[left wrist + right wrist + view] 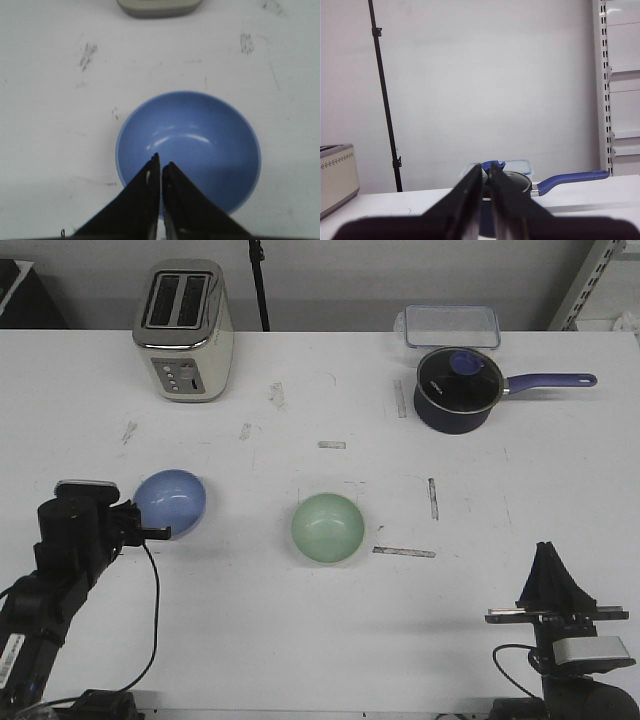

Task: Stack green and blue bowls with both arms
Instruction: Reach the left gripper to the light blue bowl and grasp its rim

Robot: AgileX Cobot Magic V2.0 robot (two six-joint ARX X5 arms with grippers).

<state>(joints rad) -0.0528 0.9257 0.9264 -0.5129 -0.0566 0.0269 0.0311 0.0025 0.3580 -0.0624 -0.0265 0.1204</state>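
Note:
The light blue bowl [170, 503] stands upright on the white table at the left. The pale green bowl [328, 528] stands upright near the middle, apart from it. My left gripper [158, 533] is shut and empty well above the blue bowl's near rim. In the left wrist view the gripper [161, 161] has its tips over the inside of the blue bowl [205, 145], and the jaws do not clasp the rim. My right gripper [547, 548] is shut and empty near the front right edge, far from both bowls. In its own view the gripper [485, 169] points level over the table.
A toaster [184, 328] stands at the back left. A dark navy pot with a glass lid [458, 388] stands at the back right, its handle pointing right. A clear lidded container [451, 326] lies behind it. Tape marks [404, 552] lie near the green bowl.

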